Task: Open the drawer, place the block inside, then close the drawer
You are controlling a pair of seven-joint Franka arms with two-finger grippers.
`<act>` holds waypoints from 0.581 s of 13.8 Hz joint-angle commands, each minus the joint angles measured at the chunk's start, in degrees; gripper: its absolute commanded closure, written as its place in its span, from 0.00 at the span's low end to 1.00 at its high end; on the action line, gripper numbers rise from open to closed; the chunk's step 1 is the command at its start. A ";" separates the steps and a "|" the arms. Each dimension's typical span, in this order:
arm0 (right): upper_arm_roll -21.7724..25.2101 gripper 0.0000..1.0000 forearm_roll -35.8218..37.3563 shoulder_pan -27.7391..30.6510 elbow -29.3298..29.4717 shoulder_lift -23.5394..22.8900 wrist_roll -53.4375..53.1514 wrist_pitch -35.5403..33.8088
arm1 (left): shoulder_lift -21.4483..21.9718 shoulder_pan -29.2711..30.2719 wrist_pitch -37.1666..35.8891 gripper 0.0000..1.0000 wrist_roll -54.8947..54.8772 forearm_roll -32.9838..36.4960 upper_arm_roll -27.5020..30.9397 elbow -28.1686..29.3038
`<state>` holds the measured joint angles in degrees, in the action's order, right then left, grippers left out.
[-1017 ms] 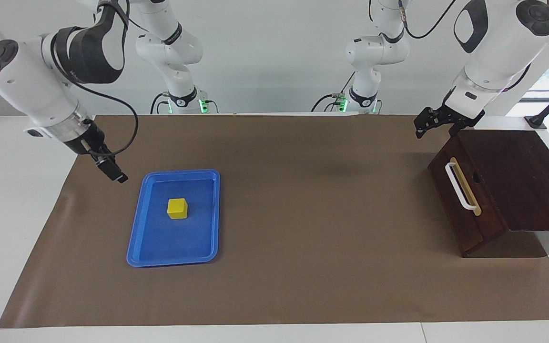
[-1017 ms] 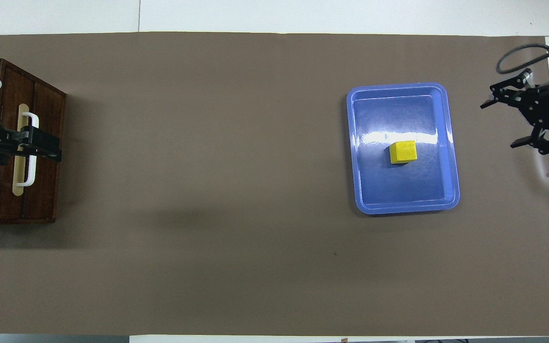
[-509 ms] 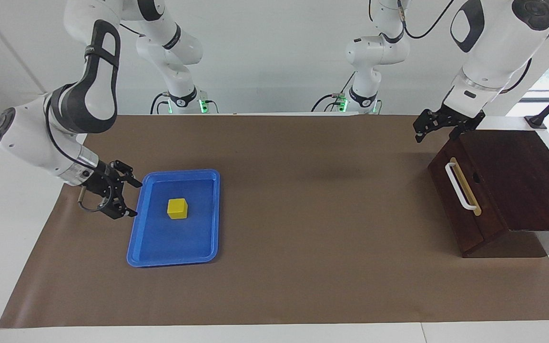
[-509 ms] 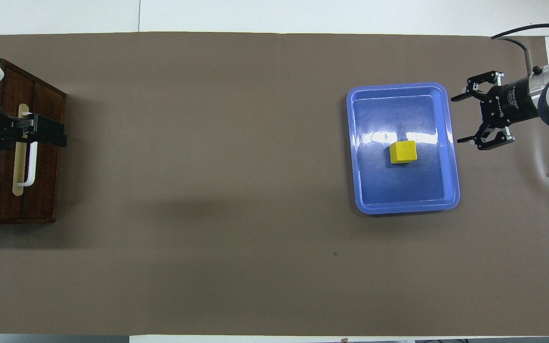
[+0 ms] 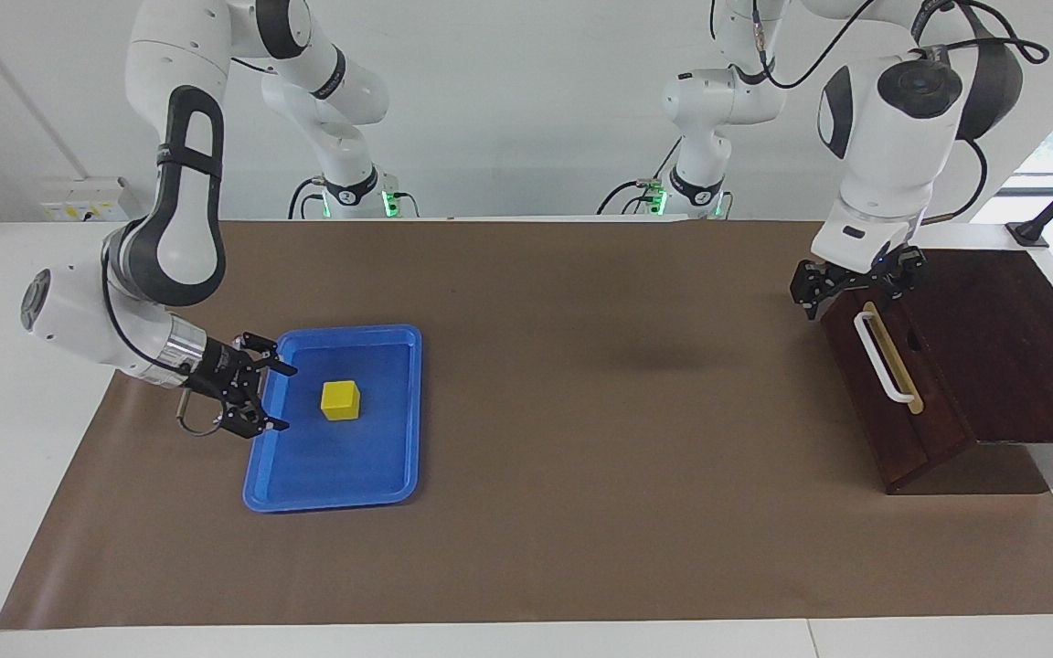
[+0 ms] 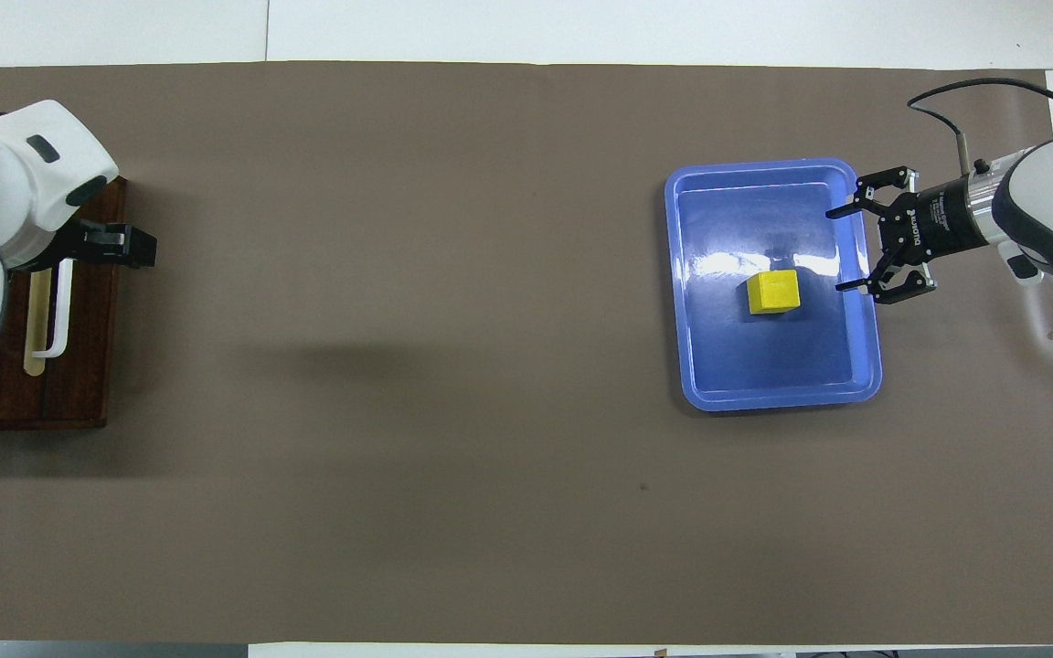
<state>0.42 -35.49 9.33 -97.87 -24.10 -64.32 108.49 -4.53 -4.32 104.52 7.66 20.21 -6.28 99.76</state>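
Block [image 5: 341,400] in blue tray [image 5: 396,475]; right hand [image 5: 276,397] spread beside it.

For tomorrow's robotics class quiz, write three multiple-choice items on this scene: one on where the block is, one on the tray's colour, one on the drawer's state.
1. Where is the block?
A. in the tray
B. on the wooden box
C. in the left gripper

2. What colour is the tray?
A. red
B. blue
C. green

3. What state is the drawer in?
A. pulled out
B. taken off
C. closed

Answers: 1 A, the cube rests on the tray floor, the open right gripper beside it. 2 B, its rim and floor are blue. 3 C, its front sits flush with the box, the left gripper over the handle's end.
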 commanded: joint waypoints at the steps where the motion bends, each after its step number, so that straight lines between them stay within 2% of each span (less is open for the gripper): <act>1: -0.24 0.00 -4.06 0.16 -4.34 0.63 2.62 3.39 | -3.64 -1.75 4.52 0.00 6.64 6.67 0.56 2.87; 3: -0.24 0.00 -6.07 0.08 -7.76 1.07 4.19 4.01 | -3.29 0.35 12.17 0.00 6.66 8.16 0.92 8.67; 5: -0.24 0.00 -7.05 -0.01 -10.05 1.59 5.52 5.50 | -3.73 1.06 12.99 0.00 6.58 12.73 0.83 9.49; 8: -0.24 0.00 -8.18 -0.19 -12.16 2.03 6.13 7.52 | -3.91 1.68 13.43 0.00 6.57 15.46 0.92 10.70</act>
<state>0.32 -41.41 9.29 -106.73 -24.11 -60.19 113.66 -9.74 -3.21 116.32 13.80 33.22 -5.18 107.90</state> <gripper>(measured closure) 0.000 0.000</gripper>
